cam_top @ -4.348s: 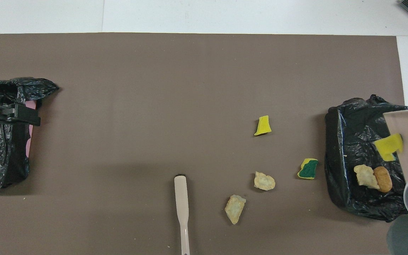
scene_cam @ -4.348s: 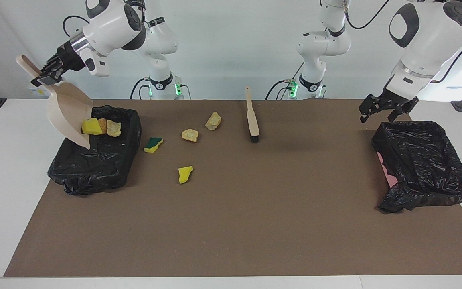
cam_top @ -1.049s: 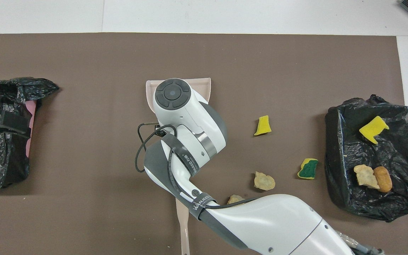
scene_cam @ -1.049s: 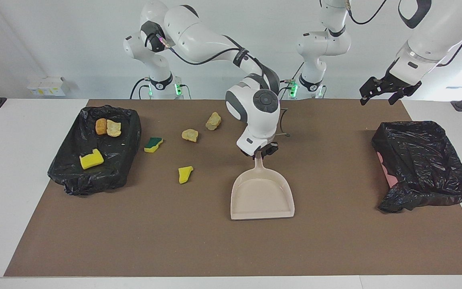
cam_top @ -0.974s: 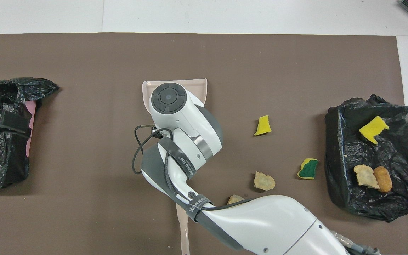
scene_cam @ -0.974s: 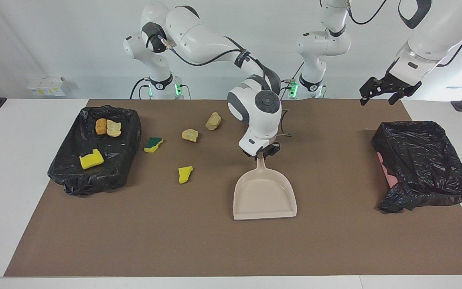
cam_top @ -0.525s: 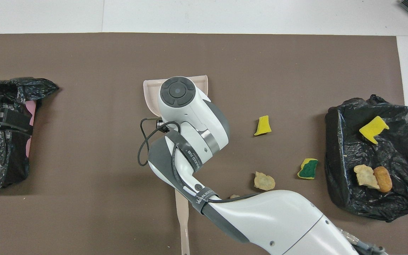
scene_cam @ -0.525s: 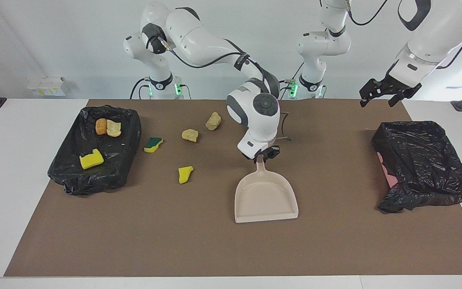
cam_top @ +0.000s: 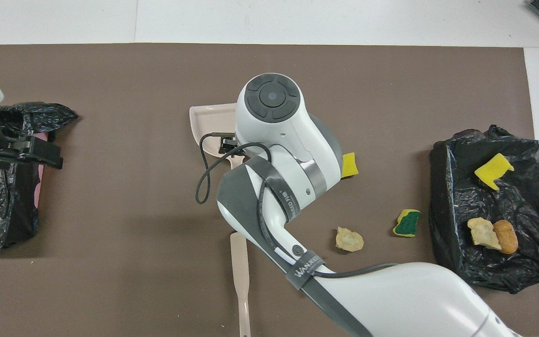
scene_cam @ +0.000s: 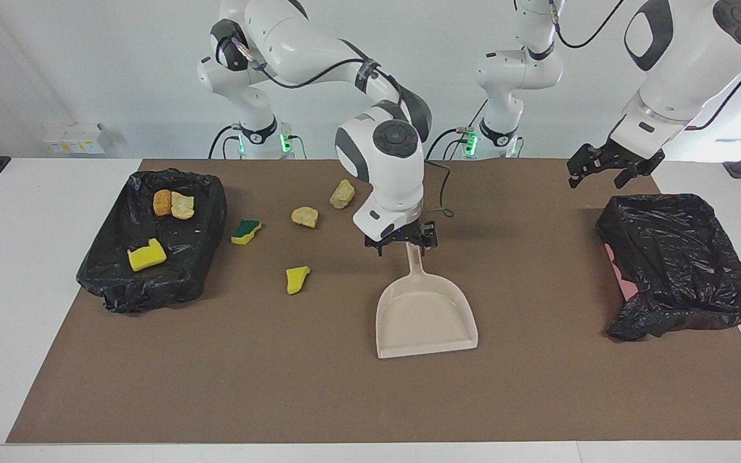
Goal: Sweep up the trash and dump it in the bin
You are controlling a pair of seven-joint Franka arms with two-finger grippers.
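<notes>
Seven scraps, facing view: three lie in the black-lined bin [scene_cam: 152, 257] at the right arm's end, namely a yellow sponge piece [scene_cam: 146, 254] and two tan-orange foam chunks [scene_cam: 173, 204]; four lie on the brown mat [scene_cam: 280, 373] between that bin and the dustpan.
Loose scraps: the green-faced sponge [scene_cam: 246, 231] sits just beside the bin; two foam chunks [scene_cam: 305, 217] lie nearer the robots; a yellow wedge [scene_cam: 297, 279] lies farther out.
Dustpan [scene_cam: 426, 315]: flat on the mat, mid-table, its handle pointing toward the robots.
Right gripper [scene_cam: 401, 243]: over the handle's end, fingers spread, gripping nothing.
Left gripper [scene_cam: 607, 168]: fingers spread, empty, raised near the second black bin [scene_cam: 679, 263]; this arm is moving.
Overhead view, right arm: covers most of the dustpan [cam_top: 206, 122] and part of the yellow wedge [cam_top: 350, 164].
Brush [cam_top: 240, 276]: lies on the mat, nearer the robots than the dustpan.
Bin [cam_top: 484, 267]: its three scraps show plainly.
</notes>
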